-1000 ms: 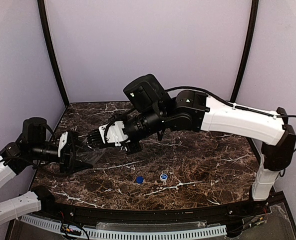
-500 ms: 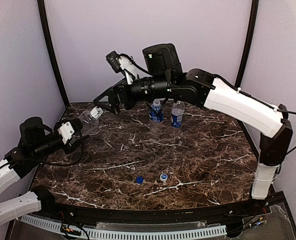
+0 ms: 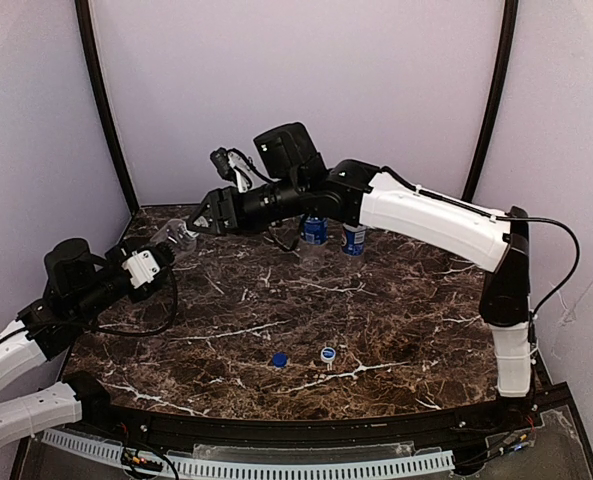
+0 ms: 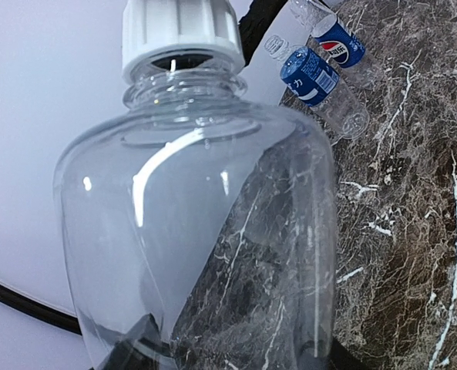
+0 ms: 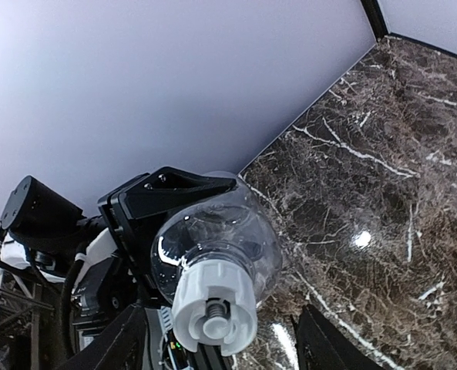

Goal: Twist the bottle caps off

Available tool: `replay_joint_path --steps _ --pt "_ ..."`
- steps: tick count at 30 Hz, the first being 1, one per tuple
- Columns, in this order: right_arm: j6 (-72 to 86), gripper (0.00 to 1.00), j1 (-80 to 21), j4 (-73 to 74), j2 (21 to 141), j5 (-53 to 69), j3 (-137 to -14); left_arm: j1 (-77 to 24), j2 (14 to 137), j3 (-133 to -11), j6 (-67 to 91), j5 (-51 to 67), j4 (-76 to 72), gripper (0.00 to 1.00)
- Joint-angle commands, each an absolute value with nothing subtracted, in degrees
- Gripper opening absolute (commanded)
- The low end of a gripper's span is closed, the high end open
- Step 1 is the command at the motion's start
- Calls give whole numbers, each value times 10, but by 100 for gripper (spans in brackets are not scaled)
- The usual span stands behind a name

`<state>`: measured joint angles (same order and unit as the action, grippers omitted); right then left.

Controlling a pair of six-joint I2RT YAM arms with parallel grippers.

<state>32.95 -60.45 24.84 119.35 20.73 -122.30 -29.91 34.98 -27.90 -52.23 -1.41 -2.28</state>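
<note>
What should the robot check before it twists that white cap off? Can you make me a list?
1. Left fingers holding the plain bottle: ok, it is lifted off the table.
2. White cap on the bottle: ok, ready to unscrew.
3. Right fingers open: ok, one on each side of the cap, not touching it.
4. Cap lined up between the right fingers: ok in the right wrist view.
5. Two labelled bottles out of the way: ok, standing at the back.
6. Bottle held tightly enough not to spin: cannot tell.
</note>
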Motion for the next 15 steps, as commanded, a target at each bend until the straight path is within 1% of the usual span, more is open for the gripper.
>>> replay_joint_path --steps 1,3,5,7,9,10,12,15 --pt "348 62 -612 230 1198 235 -1230 -304 351 -268 -537 -24 -51 51" --pt "350 57 -612 227 1203 243 -1230 -304 352 -267 -536 -21 -53 51" --pt "351 51 -611 225 1209 248 -1234 -305 351 -267 -537 -16 -54 51" --pt "348 43 -610 222 1214 250 -1242 -306 351 -268 -539 -15 -54 51" --pt "343 31 -610 219 1217 246 -1252 -307 352 -268 -540 -15 -52 51" --pt "341 27 -610 218 1219 245 -1256 -307 353 -269 -540 -15 -51 51" --pt "343 23 -608 219 1224 252 -1262 -307 353 -270 -539 -14 -51 51" --pt "347 23 -607 219 1228 260 -1257 -308 353 -272 -540 -12 -49 51"
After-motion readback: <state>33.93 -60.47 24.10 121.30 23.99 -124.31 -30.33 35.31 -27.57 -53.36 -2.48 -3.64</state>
